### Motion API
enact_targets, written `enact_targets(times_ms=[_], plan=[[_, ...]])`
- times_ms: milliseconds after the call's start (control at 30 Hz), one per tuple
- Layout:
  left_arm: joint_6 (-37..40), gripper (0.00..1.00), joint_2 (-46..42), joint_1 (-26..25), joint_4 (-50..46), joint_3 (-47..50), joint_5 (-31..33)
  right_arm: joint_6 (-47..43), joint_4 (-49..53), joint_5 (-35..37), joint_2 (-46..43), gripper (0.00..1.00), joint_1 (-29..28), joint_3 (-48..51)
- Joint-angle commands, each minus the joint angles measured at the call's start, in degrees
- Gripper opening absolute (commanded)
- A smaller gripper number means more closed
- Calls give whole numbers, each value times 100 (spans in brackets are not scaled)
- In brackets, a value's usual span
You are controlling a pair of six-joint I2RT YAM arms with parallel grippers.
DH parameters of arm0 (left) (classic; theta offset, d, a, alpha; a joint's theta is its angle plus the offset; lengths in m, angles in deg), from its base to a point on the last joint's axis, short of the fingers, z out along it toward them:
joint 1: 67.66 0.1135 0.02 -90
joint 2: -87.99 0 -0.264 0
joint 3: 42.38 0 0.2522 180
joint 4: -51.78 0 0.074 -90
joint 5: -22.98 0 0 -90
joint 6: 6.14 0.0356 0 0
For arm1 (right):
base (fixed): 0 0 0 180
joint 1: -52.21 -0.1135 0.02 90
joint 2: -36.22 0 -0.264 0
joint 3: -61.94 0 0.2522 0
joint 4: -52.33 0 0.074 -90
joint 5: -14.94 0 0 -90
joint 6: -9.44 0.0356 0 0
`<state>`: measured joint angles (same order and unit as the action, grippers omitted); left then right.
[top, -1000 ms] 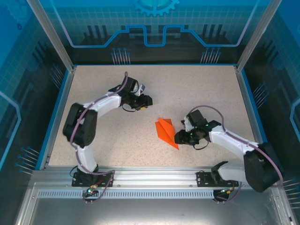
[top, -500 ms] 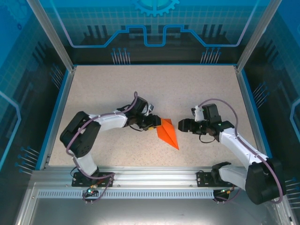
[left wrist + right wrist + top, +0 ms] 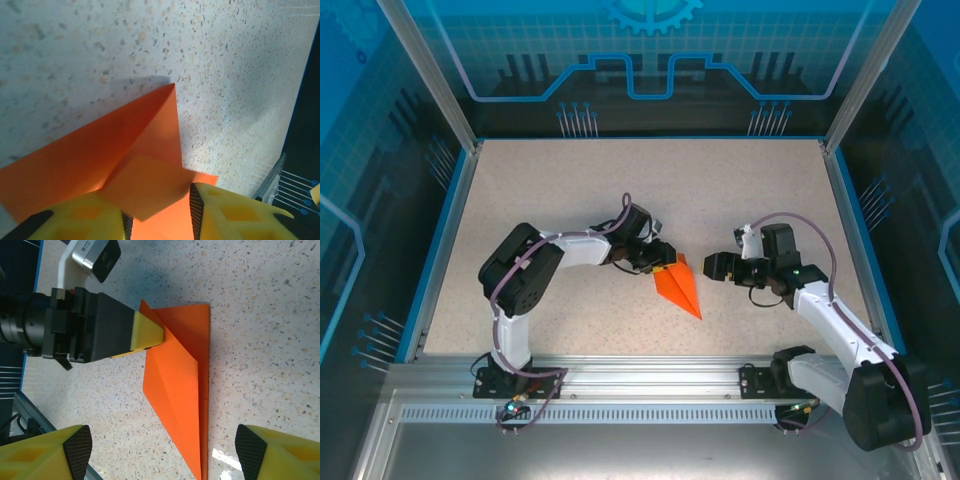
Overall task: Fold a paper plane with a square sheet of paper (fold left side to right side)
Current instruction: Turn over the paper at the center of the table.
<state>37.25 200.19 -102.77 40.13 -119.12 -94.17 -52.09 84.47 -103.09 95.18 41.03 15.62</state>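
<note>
Near the middle of the tabletop (image 3: 570,180), a little toward its near edge: one paper plane (image 3: 678,288), bright orange, folded to a narrow dart, lying flat, with its point toward the near right corner and its wide end toward the far left. Left gripper (image 3: 663,262): at the wide end of the plane, jaws partly apart. The left wrist view has a raised flap of the paper (image 3: 145,190) lying between the yellow fingertips (image 3: 230,215), and no pinch on it can be seen. From the right wrist, the yellow tip (image 3: 147,330) touches the plane's far left corner. Right gripper (image 3: 712,267): just beside the plane on its right, apart from it, fingers (image 3: 45,452) spread wide, holding nothing.
</note>
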Motion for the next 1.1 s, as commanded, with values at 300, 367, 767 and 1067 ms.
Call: enact_targets(times_ms=[300,367,767,1067], plan=[[349,10,-456,-3,-78,-224,-158,266,-686,-1553,-152,99,880,180],[473,9,-810,79,-278,-248,-96,453,-984,-1998,-60,99,1081,170],[1400,11,-2909,731,-1460,-1117,-120,1566,-2690,-3246,713,99,1074,-712],[1532,13,-3204,738,-1617,-1879,-450,2770,-4875,-3317,775,99,319,-819]])
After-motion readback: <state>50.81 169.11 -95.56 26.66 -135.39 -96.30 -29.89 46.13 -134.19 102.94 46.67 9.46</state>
